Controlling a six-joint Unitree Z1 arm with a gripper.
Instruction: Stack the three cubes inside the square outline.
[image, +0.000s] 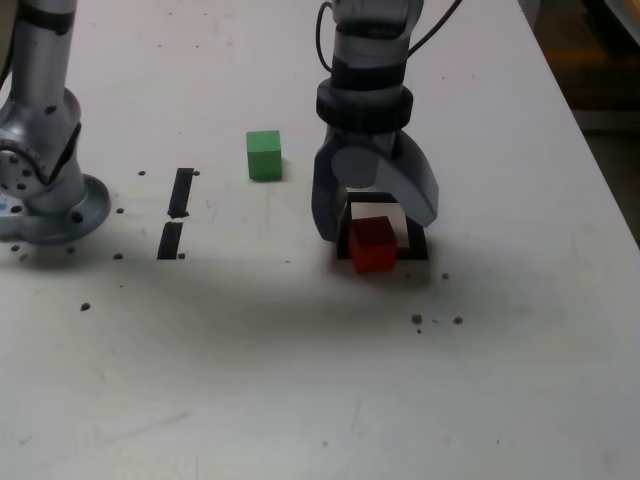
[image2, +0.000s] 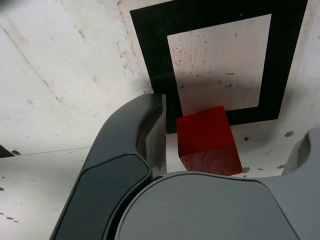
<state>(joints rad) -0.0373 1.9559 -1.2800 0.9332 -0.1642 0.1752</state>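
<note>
The jaws of the gripper (image: 376, 228) stand spread, straddling the red cube (image: 373, 244) without clamping it. That cube sits on the square outline (image: 417, 243) at its 6 o'clock edge — not yet inside. It should be nudged toward 12 o'clock. The green cube (image: 264, 154) waits at 10 o'clock — open counter (image: 300, 380) all round.

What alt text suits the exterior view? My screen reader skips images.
An open gripper straddles a red cube sitting on the near edge of the black square outline on a white table. A green cube sits apart, toward the view's left.
</note>
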